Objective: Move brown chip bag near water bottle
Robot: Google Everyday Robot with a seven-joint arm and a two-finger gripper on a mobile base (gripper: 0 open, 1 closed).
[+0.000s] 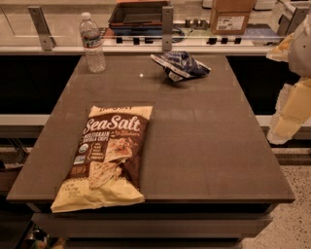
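On the dark table (pixel 204 146), at the front left part: the brown chip bag (pixel 109 155), lying flat with the printed face up, white "Sea Salt" letters readable, lower cream end reaching to the front edge of the table. At the far left corner: the water bottle (pixel 92 44), upright, white cap on, well apart from the brown chip bag. Near the far edge, about the middle: a small blue-and-white snack bag (pixel 182 65), crumpled, to the right of the water bottle and apart from it. At the right border of the view, beyond the right side of the table: the gripper (pixel 286 116) with pale arm parts, well apart from the brown chip bag; fully open. Behind the table: a counter with a dark tray (pixel 138 14) and a cardboard box (pixel 231 17).
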